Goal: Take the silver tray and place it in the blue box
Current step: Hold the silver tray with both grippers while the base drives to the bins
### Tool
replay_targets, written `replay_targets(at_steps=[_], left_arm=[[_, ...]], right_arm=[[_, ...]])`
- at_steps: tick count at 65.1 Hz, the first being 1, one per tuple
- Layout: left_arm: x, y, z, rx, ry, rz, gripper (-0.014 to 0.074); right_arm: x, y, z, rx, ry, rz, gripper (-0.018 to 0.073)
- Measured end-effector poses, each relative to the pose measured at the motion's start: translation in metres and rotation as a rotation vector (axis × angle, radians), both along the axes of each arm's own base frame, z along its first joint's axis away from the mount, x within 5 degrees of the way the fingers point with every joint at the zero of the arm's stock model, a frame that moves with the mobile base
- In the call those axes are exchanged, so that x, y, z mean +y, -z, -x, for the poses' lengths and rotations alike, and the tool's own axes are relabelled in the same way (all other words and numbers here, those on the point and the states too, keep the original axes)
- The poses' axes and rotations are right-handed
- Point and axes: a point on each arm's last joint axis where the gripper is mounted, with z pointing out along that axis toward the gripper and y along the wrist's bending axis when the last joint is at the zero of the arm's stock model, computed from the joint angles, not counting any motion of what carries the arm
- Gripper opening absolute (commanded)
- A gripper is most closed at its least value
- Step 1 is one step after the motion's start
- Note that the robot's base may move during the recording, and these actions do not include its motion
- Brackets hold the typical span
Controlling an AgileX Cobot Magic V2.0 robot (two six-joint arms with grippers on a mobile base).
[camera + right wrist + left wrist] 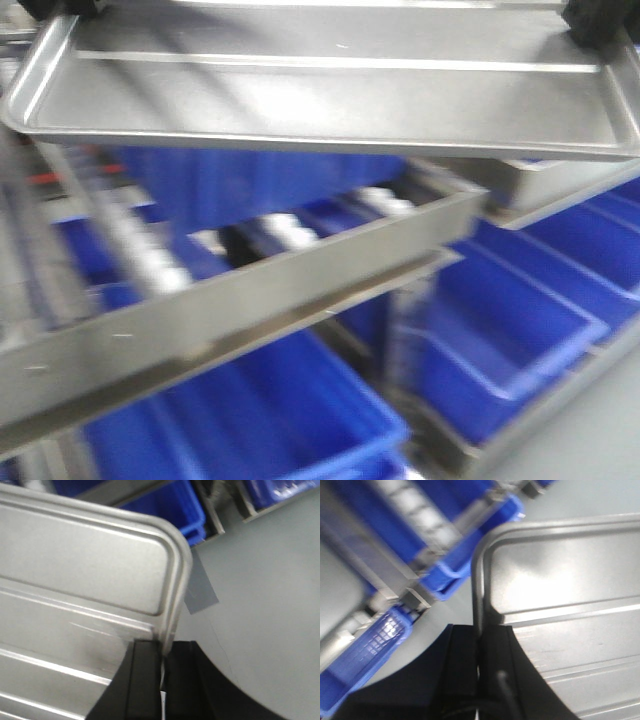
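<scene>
The silver tray (320, 90) hangs above the roller rack (230, 300), my left jaws and right jaws clamped on its thin end rims. If one pinch slips on that slick metal, I judge it tips and misses the blue box (300, 410).

On the left gripper (478, 630) — two matte black plastic fingers (462, 670), broad, flat-topped, squared inner edges, narrow seam btwn them; outer sides flare wide toward 6 o'clock. A thin black cable or ridge (503, 685) runs down the finger at 5 o'clock, can't tell which. The right gripper (163, 647) has the same black fingers (142, 680) — outer shoulder curved at 4 o'clock, small white speck (162, 696) low in the seam.
</scene>
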Motion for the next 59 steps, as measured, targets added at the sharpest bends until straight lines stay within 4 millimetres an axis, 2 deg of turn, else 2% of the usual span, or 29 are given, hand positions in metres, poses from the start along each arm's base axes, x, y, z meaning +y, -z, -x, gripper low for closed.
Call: replay_targets(at_steps=[59], left_arm=[[-0.0002,0.0001,0.0002,0.003,0.0,0.002,-0.0097]], right_arm=[[-0.0003,0.0001,0.0,0.001,0.0,0.003,0.0056]])
